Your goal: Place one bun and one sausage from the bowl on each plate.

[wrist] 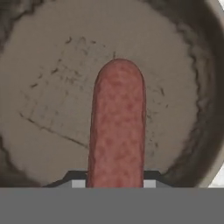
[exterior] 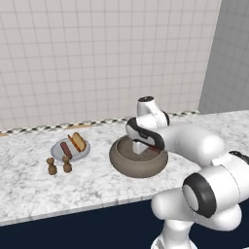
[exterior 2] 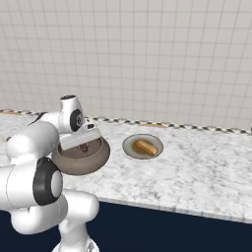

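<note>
Left base view: the bowl sits right of centre on the marble counter, well back from the counter's front edge, which runs across the lower part of the frame. The gripper reaches down inside the bowl from the upper right, and the white arm covers the bowl's right rim and the counter beyond it. The grey plate lies at centre left, well apart from the bowl, and carries a bun and a sausage side by side. Two shakers stand just in front of that plate's near edge. Bare counter lies between plate and bowl and in front of both. Right base view: the bowl is at left centre with the hand lowered into it; a dark red sausage shows just under the hand. The tan plate lies just right of the bowl, near but apart, with one bun on it. To the right of that plate the counter runs bare to the frame edge, and a clear strip lies along its front edge. Hand view: a sausage is held lengthwise at centre above the bowl's speckled floor, its near end between the two finger tips, which sit narrow against its sides. The bowl's wall curves around the right and top.
</note>
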Available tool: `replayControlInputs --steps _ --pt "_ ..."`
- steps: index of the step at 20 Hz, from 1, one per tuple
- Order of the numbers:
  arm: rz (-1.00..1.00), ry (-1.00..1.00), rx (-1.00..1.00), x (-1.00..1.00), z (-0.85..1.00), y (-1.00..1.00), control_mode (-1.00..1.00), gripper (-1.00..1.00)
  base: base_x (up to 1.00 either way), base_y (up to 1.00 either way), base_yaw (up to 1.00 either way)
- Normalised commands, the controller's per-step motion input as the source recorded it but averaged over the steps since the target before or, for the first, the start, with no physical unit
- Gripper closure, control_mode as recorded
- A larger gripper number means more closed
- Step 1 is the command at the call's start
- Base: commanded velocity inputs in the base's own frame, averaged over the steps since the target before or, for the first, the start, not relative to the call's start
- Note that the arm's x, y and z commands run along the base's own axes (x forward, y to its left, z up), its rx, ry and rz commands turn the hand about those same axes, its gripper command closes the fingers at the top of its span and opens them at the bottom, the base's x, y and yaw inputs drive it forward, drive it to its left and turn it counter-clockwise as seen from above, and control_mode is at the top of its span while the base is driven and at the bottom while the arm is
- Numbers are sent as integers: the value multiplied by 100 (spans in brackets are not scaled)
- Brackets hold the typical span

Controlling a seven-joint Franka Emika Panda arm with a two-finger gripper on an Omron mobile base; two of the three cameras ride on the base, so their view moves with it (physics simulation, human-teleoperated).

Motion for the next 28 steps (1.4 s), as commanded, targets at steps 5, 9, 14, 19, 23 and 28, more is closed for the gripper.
replayControlInputs --steps 5,9,14,19,23,28 --pt "0 13 -8 0 72 -40 -100 100 0 0 0" --pt "0 -1 -1 0 60 -96 -100 100 0 0 0" --pt "1 -6 1 2 0 -100 -100 100 0 0 0" --pt "1 -5 5 42 -13 -92 -100 100 0 0 0" --pt "10 -11 19 85 -32 -63 -100 100 0 0 0" --pt "0 1 4 56 -58 -4 -100 100 0 0 0"
